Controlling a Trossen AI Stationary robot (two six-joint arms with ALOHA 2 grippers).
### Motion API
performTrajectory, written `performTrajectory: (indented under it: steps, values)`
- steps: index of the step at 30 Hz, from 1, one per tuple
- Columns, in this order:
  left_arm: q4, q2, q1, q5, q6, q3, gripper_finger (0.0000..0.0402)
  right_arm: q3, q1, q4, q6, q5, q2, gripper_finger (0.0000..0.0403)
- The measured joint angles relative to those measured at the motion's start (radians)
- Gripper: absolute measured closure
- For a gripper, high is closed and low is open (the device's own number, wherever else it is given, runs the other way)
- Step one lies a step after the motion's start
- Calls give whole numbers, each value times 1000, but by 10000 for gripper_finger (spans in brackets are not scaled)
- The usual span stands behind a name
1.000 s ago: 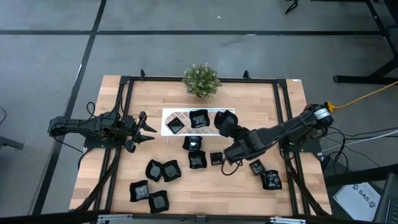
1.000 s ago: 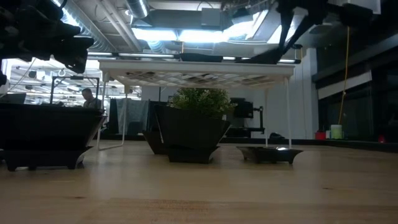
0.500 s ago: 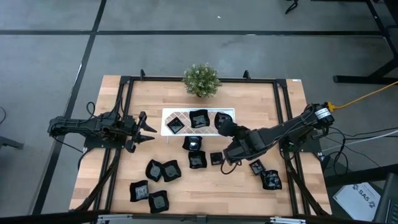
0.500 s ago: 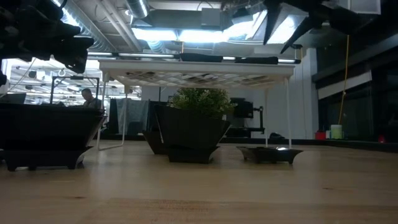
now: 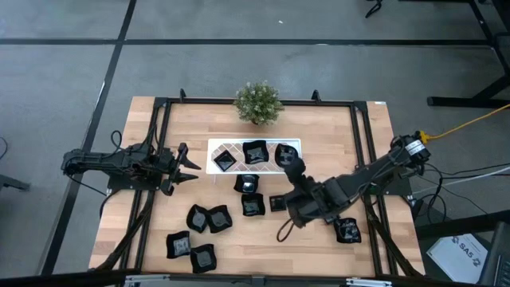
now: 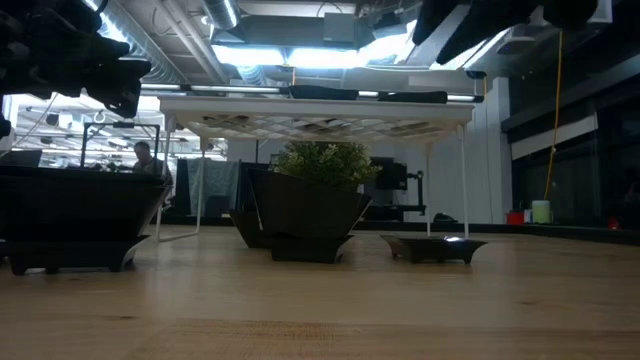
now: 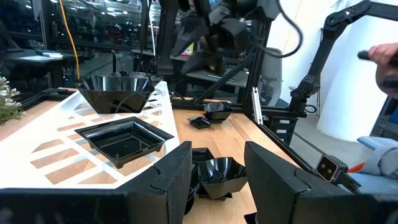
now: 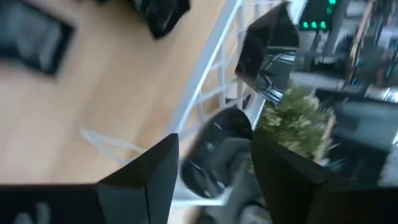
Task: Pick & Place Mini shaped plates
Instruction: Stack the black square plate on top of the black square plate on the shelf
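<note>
The white lattice tray (image 5: pixel 239 145) stands on thin legs and holds three black mini plates (image 5: pixel 255 150): a squarish one (image 5: pixel 225 160), a middle one and a rounded one (image 5: pixel 284 154) at its right end. Several more plates (image 5: pixel 253 206) lie on the table near the tray. My right gripper (image 5: pixel 294 170) is open and hovers just near of the tray's right end. In its wrist view, the rounded plate (image 8: pixel 217 146) lies beyond its open fingers (image 8: pixel 211 180). My left gripper (image 5: pixel 190 166) waits open, left of the tray (image 7: pixel 81 124).
A small potted plant (image 5: pixel 257 102) stands at the table's far edge behind the tray. Loose plates lie in a group at the near left (image 5: pixel 198 217) and to the near right (image 5: pixel 347 231). A black frame (image 5: pixel 159 108) runs round the tabletop.
My right gripper set the rounded plate down on the tray's right end, opened and let it go. It then drew back toward the table's near edge, and the arm swung that way too. The plate now rests on the tray. The left arm kept still.
</note>
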Motion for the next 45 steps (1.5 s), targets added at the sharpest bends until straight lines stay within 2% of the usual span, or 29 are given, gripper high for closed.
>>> performTrajectory:
  steps: [4, 10, 16, 34, 39, 45]
  values:
    - [0, 0, 0, 0, 0, 0, 258, 0, 32, 27, 233, -28, 16, 202]
    - [0, 0, 0, 0, 0, 0, 258, 0, 56, 119, 509, -202, 63, 202]
    - [0, 0, 0, 0, 0, 0, 258, 0, 81, 205, 664, -261, 117, 202]
    - [0, 0, 0, 0, 0, 0, 258, 0, 131, 310, 692, -252, 275, 202]
    - [0, 0, 0, 0, 0, 0, 258, -50, 131, 354, 696, -250, 309, 202]
    - [0, 0, 0, 0, 0, 0, 258, -170, 131, 510, 688, -227, 309, 202]
